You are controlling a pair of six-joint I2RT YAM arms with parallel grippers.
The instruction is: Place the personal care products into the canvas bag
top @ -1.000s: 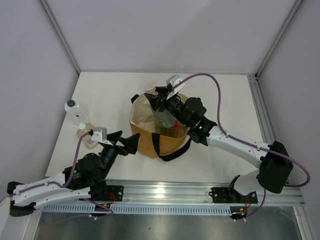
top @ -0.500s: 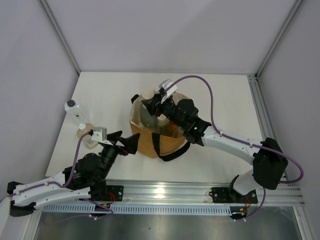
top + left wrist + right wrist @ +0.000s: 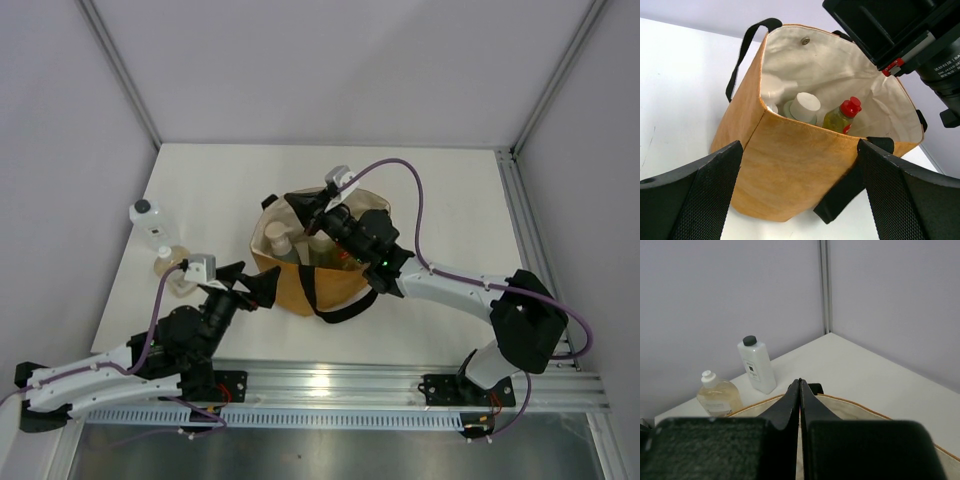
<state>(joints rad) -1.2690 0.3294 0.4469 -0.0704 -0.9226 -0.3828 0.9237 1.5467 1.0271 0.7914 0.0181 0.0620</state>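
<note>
The tan canvas bag (image 3: 300,285) stands open at the table's middle, also in the left wrist view (image 3: 790,160). Inside it are the grey-green bottle with the beige cap (image 3: 804,107) (image 3: 278,241) and the yellow bottle with the red cap (image 3: 842,116). The clear square bottle with the black cap (image 3: 150,222) (image 3: 756,365) and the amber round bottle with the white cap (image 3: 172,270) (image 3: 717,396) stand on the table to the left. My right gripper (image 3: 298,207) (image 3: 800,383) is shut and empty above the bag's far-left rim. My left gripper (image 3: 258,275) (image 3: 800,200) is open, at the bag's near-left side.
The bag's black strap handles (image 3: 740,55) hang over its sides; one loop (image 3: 335,305) lies on the table in front. White enclosure walls stand close behind and left of the bottles. A metal rail (image 3: 330,385) runs along the near edge.
My right gripper has moved down and left over the bag. The grey-green bottle it held has left the fingers and now stands inside the bag. The left arm has not moved.
</note>
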